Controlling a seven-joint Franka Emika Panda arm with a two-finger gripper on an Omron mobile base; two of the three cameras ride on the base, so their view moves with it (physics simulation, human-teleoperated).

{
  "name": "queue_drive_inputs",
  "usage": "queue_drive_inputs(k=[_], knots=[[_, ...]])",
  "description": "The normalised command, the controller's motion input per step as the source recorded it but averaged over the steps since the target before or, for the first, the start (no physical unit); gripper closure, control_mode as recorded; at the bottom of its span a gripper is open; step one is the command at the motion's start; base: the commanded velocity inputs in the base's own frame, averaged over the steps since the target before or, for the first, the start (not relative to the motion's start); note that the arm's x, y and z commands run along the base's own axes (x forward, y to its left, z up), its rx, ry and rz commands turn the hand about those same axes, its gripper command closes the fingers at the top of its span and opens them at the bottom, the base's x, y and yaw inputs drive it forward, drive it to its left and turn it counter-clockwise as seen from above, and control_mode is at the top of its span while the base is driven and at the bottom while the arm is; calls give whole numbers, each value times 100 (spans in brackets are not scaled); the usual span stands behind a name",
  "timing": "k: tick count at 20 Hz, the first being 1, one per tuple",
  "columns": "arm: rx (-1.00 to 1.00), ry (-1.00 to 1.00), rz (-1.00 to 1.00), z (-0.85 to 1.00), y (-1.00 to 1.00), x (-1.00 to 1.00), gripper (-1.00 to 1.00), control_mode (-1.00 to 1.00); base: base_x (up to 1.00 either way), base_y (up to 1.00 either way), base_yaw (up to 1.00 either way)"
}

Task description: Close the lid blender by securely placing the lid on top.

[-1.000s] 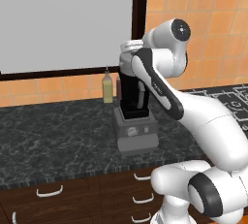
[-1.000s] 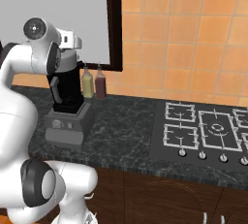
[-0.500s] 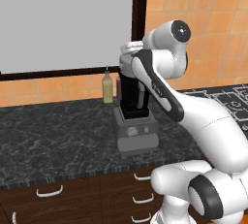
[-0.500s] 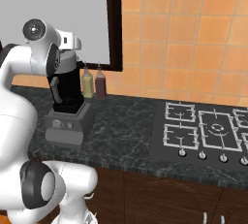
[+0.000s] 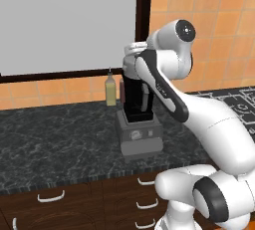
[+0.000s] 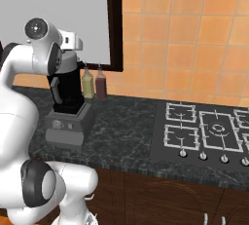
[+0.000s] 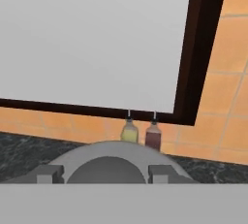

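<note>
The blender stands upright near the front edge of the worktop, its long axis vertical: a boxy grey base with the round dial facing the front edge, and the tall black jar rising from it. In the right base view the jar's handle sits on the side away from the hob.

The lid lies flat and level at the jar's top, seen in the hand view as a light-grey dome low in the picture. The gripper is directly over it, its two finger tips standing apart on either side of the dome; whether they press its rim or merely flank it cannot be told. In the left base view the hand sits right on top of the jar, the join between lid and jar showing below it.

Against the pictures from a second and half a second ago, arm, hand and blender stand in the same places; no shift is visible.

Farther back, at the worktop's rear edge by the wall, a yellow bottle and a dark red bottle stand side by side beneath the dark-framed window.
</note>
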Motion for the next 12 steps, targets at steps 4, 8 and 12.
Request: queue_drive_inputs(k=[4,8,12], knots=[[0,0,0,-25,-14,21,100,-100,0,0,0],[0,-3,0,-19,-13,30,100,-100,0,0,0],[0,-9,0,-1,-11,26,100,-100,0,0,0]])
